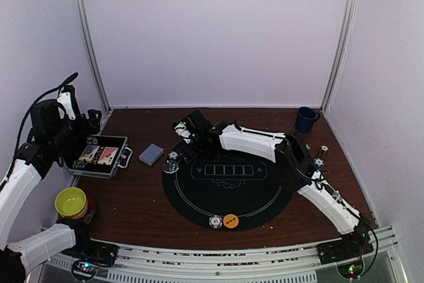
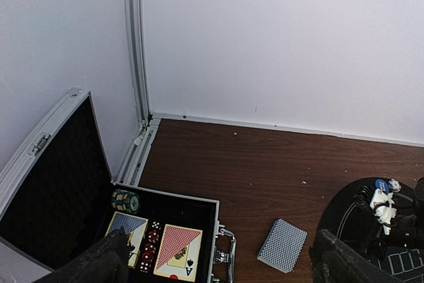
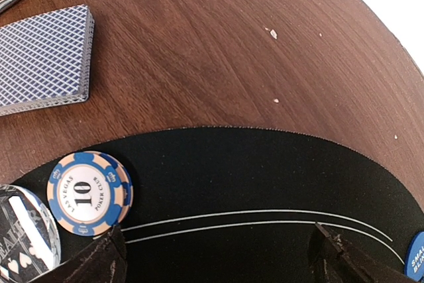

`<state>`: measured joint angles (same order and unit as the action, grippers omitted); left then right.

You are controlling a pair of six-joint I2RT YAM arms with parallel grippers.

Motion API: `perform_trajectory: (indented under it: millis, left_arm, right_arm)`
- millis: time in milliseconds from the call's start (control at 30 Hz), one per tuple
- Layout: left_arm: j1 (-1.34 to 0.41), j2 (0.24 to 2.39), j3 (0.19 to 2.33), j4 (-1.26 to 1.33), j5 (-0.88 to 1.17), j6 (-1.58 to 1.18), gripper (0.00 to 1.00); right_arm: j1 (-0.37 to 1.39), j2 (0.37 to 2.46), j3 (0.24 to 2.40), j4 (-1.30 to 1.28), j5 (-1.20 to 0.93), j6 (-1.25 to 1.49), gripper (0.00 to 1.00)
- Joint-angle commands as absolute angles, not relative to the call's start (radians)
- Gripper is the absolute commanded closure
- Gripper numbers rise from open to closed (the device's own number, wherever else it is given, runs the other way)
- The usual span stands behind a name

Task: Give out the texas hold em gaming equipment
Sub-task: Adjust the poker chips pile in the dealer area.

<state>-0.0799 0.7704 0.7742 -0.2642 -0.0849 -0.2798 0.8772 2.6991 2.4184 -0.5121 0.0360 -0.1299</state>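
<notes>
- Left gripper: well left of the mat, above the open case. Its fingers are spread wide with nothing between them.
- Case, on the counter left of the mat:
  - one green chip stack
  - two face-up packs, one blue-patterned and one red
  - a column of small red pieces between the packs; dice or chips, cannot tell
  - Judged: most of the stock has not been handed out.
- Deck: one, grey-blue back up and squared. It lies on bare counter between the case and the mat, just off the mat's left rim. No card is dealt, and the five outlined boxes at the mat's centre hold nothing.
- Mat's far-left rim:
  - one blue-striped chip marked 10
  - one clear round button just beside it
  - one blue button further along the rim, a chip beside it
- Right gripper: low over that same rim, fingers wide apart and empty.
- Mat's near rim: one striped chip and one orange button, side by side.
- Right of the mat, on the counter: two small striped things, likely chip piles, too small to count.
- Red triangle marker: not made out anywhere.
- Judgement: early to middle. Three spots on the rim are supplied. Dealing the cards and sharing out the case's chips remain.
</notes>
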Motion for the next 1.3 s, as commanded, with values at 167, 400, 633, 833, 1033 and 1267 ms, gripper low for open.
perform_trajectory:
  millis: [167,400,633,833,1033,1267]
  left_arm:
    - [-0.071,0.761,0.785,-0.239,-0.072,-0.284,0.02]
    - [-0.072,0.762,0.785,-0.239,-0.074,-0.283,0.02]
    - [-0.071,0.760,0.784,-0.239,-0.076,-0.282,0.02]
    - [-0.072,0.760,0.782,-0.239,-0.081,-0.283,0.02]
    - [-0.072,0.770,0.784,-0.239,-0.081,-0.283,0.02]
    - [-0.071,0.775,0.782,-0.238,-0.080,-0.282,0.02]
  right_arm:
    - [0.888,2.746,2.429,-0.559,0.069,-0.133,0.03]
    - [0.888,2.670,2.419,-0.599,0.054,-0.155,0.02]
    - [0.888,2.408,2.240,-0.608,0.063,-0.190,0.00]
    - [0.857,2.134,1.961,-0.627,0.128,-0.202,0.00]
    - [0.774,1.874,1.664,-0.703,0.100,-0.197,0.00]
    - [0.563,1.552,1.338,-0.636,-0.011,-0.180,0.00]
